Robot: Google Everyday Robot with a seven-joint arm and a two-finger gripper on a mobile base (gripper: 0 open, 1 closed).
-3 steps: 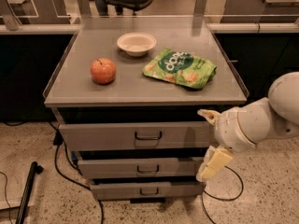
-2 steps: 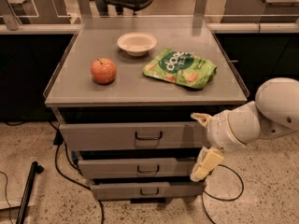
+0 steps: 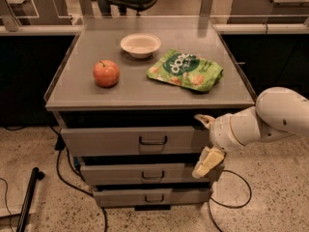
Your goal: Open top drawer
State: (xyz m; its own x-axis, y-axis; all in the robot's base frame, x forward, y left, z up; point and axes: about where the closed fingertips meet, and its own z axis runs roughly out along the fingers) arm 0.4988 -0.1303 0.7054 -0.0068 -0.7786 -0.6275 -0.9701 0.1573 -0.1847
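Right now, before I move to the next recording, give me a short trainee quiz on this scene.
1. True or false: the gripper is shut on the top drawer's handle.
2. The bowl sits: A in a drawer; B on the cabinet top, behind the apple and chip bag; C on the floor.
3. Fill in: the cabinet has ___ drawers.

Key: 1 false, the gripper is open at the top drawer's right end, away from the handle. 2 B. 3 three.
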